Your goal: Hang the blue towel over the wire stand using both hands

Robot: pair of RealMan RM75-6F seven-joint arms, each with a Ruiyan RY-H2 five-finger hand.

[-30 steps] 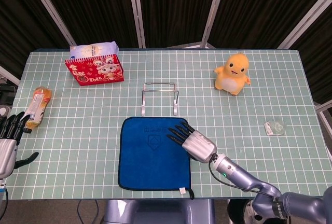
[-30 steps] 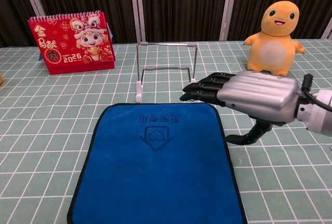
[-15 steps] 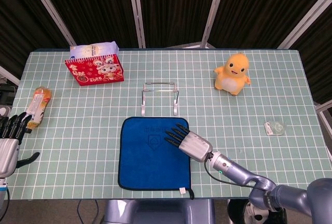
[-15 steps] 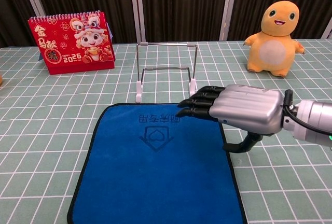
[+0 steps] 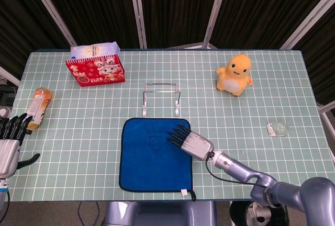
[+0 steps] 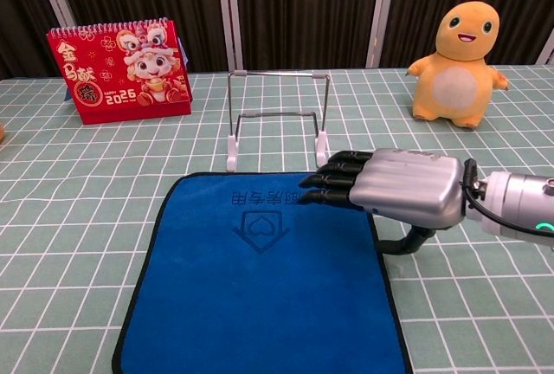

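A pale green gridded table [image 5: 78,126] stands before dark curtains. The right hand [image 6: 400,187] reaches flat over the far right corner of the blue towel [image 6: 260,279], fingers straight and slightly apart, holding nothing. The left hand [image 5: 9,141] waits off the table's left edge, fingers extended, empty. The towel lies flat and square, just in front of the upright wire stand [image 6: 277,123].
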